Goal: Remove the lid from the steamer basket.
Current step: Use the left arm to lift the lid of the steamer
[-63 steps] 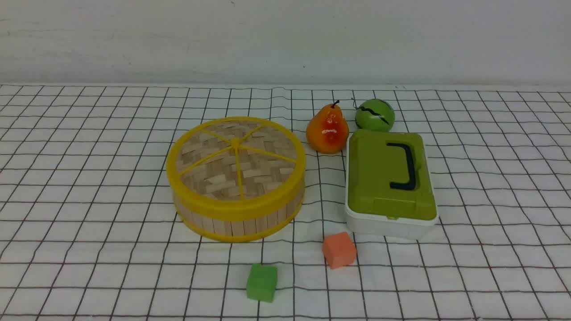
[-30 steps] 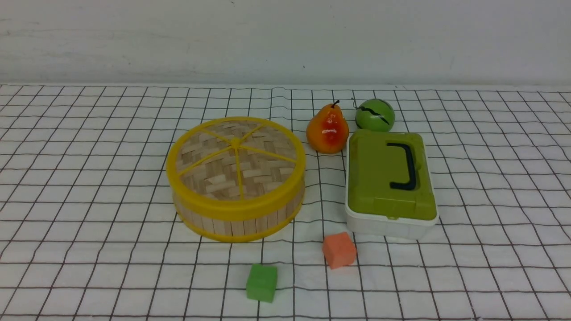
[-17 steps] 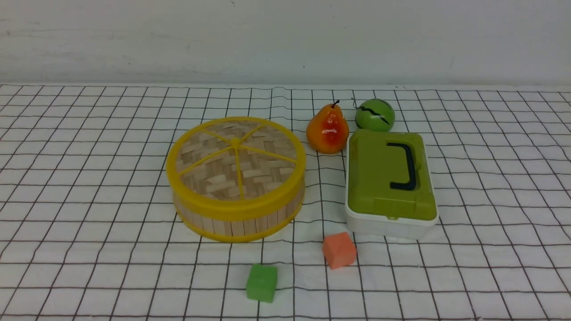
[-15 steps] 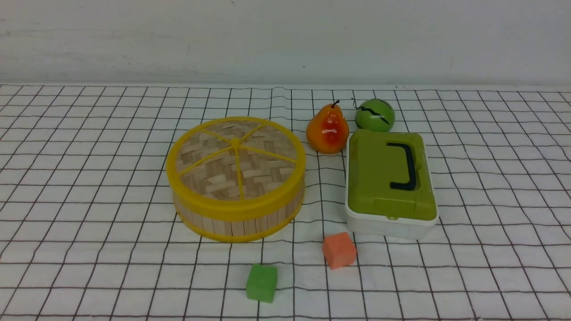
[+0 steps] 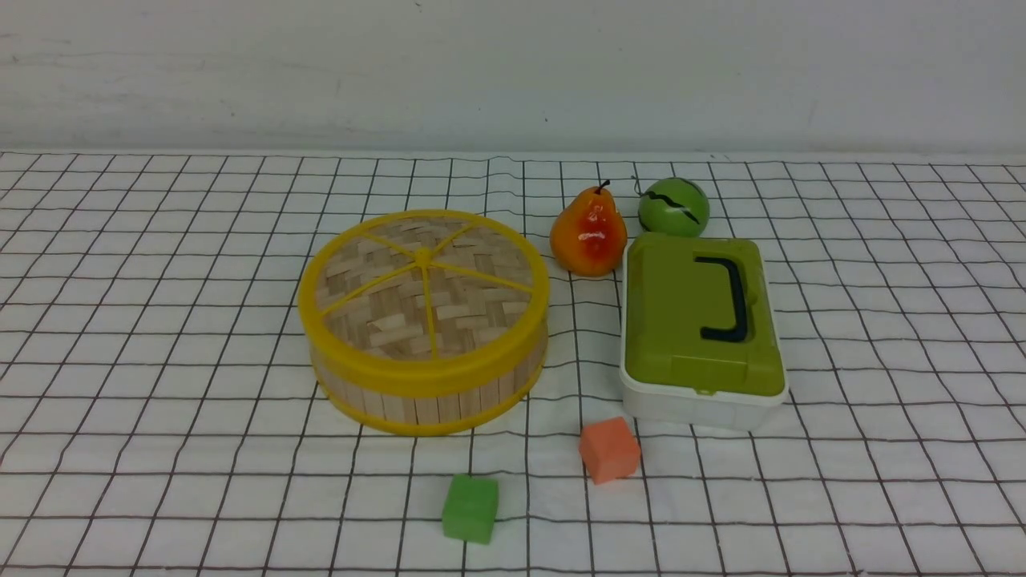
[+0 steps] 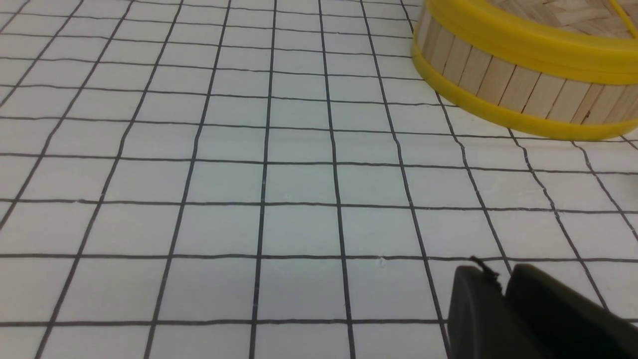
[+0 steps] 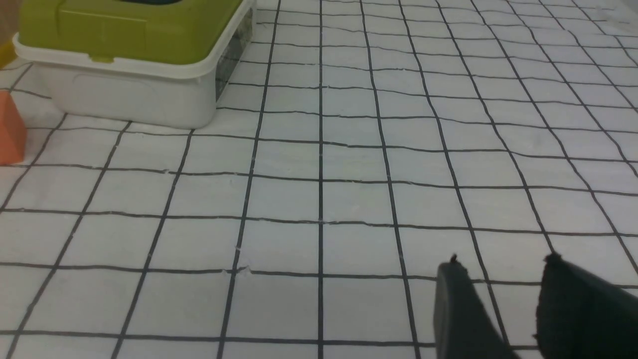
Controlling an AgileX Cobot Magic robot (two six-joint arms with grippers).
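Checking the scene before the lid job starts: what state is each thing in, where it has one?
Lid: on, seated over the steamer basket
Steamer basket: covered, upright, inside hidden
Green box lid: on, closed over the white box
White box: closed, upright
Black handle: lying folded down on the green box lid
Pear: standing, stem up

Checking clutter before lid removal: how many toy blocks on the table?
2: green block, nearest the robot; orange block, beside the near left corner of the green-lidded box. Others might be hidden.
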